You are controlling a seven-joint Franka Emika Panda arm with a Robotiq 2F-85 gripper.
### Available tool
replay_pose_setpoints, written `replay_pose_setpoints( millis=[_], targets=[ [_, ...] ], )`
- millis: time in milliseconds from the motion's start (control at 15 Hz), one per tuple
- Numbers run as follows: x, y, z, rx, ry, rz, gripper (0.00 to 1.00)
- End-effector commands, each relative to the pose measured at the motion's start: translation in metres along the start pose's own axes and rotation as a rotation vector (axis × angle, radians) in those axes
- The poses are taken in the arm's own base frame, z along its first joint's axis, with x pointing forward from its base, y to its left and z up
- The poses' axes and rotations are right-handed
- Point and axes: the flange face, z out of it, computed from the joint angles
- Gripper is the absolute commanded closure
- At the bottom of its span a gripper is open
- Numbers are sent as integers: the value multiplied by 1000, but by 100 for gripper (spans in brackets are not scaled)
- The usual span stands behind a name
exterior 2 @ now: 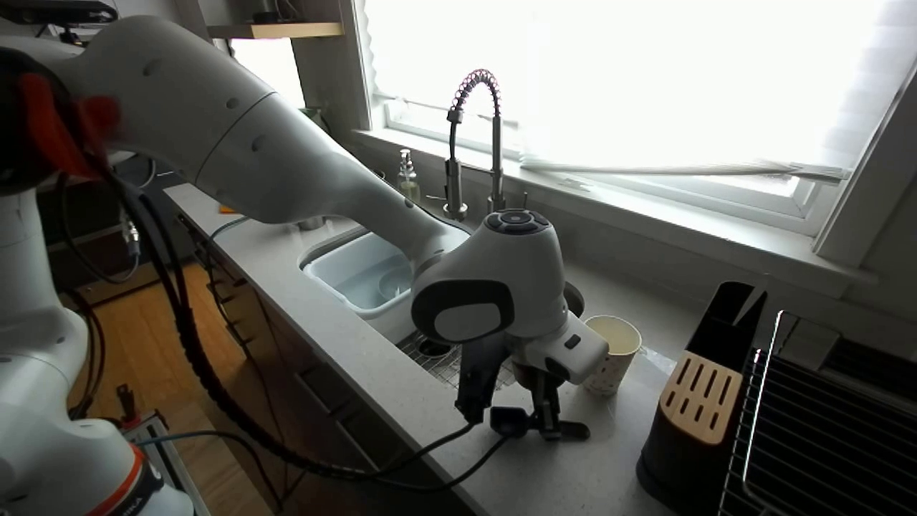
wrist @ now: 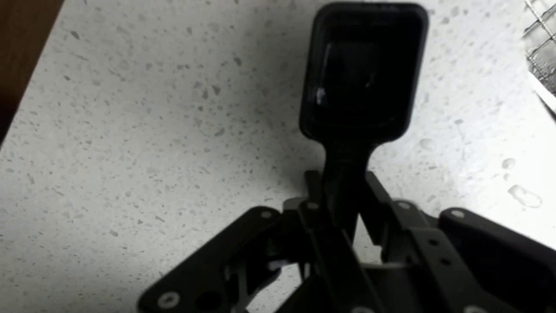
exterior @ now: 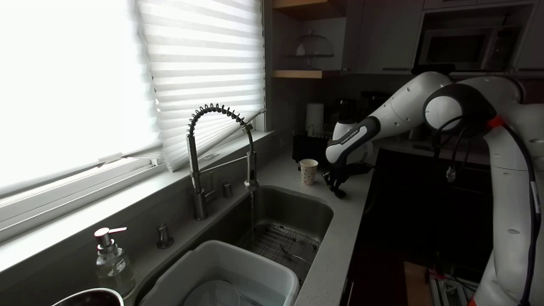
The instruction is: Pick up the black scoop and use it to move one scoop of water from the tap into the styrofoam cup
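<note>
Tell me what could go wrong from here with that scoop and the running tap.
The cup stands close beside the claw in both exterior views, so a sideways swing might tip it. In the wrist view the claw pinches the black scoop by its handle, behind the bowl, so the weight of water could twist it. And the tap runs only a thin stream, which the scoop may miss.

The gripper [exterior 2: 547,424] holds the scoop [exterior 2: 508,420] over the counter [exterior 2: 587,484]. The cup [exterior 2: 620,358] stands upright near the gripper; the tap [exterior 2: 496,150] stands farther back.
</note>
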Motion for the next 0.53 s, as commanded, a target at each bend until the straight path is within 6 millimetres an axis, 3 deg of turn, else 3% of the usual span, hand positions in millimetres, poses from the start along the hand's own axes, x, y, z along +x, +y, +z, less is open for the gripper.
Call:
replay_pose_setpoints(
  millis=[0,200,467],
  targets=[
    [-2,-4,-10,-1,-9,58,94],
    [-9,-16,-34,17,19,80,94],
    [-21,-49,-70,46,38,109,94]
  ],
)
